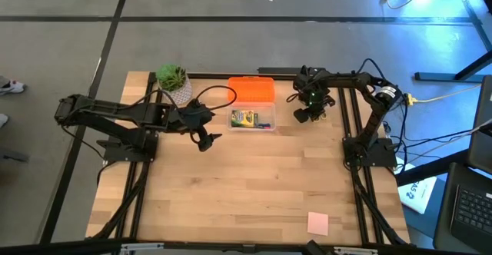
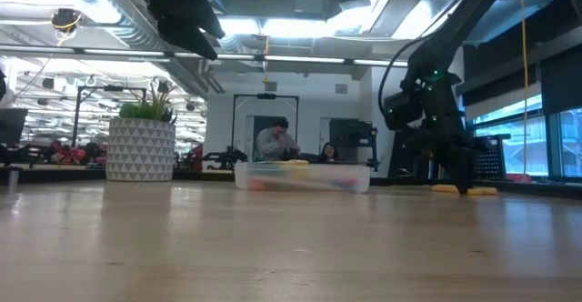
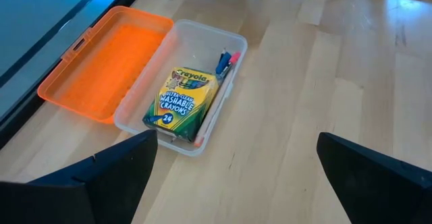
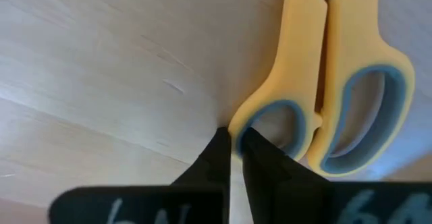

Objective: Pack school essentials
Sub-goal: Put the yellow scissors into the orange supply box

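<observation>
I see the right gripper point(image 4: 233, 150) down on the table, fingertips pinched together at the yellow-handled scissors point(image 4: 337, 82), right of the clear case point(image 1: 252, 120). Left gripper point(image 1: 204, 140) hangs spread open, empty.

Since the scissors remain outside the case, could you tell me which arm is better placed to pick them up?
The right. Its gripper is down at the yellow-handled scissors, fingers nearly closed at a handle loop. The left gripper hangs open, above the table beside the clear case.
</observation>
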Robot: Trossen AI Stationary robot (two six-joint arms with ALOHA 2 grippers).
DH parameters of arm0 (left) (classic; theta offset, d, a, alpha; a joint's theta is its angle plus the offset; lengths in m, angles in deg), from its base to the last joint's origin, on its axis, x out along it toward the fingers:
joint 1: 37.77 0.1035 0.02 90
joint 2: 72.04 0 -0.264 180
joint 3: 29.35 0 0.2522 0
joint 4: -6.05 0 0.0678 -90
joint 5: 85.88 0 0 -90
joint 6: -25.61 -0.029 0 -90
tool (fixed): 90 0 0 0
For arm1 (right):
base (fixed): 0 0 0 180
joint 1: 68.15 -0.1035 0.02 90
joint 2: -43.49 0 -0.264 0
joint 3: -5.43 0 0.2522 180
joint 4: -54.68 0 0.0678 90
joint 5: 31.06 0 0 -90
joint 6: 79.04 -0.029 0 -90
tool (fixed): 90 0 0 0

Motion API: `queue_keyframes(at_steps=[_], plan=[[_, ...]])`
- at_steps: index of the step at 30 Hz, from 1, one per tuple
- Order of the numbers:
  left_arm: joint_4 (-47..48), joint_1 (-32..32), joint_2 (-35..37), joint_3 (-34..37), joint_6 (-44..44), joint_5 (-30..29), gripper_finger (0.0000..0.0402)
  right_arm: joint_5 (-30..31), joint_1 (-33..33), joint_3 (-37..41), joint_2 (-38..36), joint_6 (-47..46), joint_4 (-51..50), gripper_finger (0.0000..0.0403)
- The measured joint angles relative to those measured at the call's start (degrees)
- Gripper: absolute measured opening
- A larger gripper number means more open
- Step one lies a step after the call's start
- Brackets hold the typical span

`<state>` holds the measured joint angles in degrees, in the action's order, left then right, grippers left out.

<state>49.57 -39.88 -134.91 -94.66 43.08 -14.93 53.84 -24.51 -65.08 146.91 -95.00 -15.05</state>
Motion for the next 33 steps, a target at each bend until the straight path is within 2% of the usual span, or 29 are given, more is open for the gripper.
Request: queue_keyframes(at_steps=[22,33], plan=[[0.01,-0.04,0.00,0.00,-0.03,0.03,0.0400,-0.84,-10.19,-1.57,0.11,-3.63,-5.01,0.0018],[0.04,-0.04,0.02,0.00,-0.04,0.04,0.0400,-0.53,-12.89,-1.60,-0.83,-5.02,-11.44,0.0018]])
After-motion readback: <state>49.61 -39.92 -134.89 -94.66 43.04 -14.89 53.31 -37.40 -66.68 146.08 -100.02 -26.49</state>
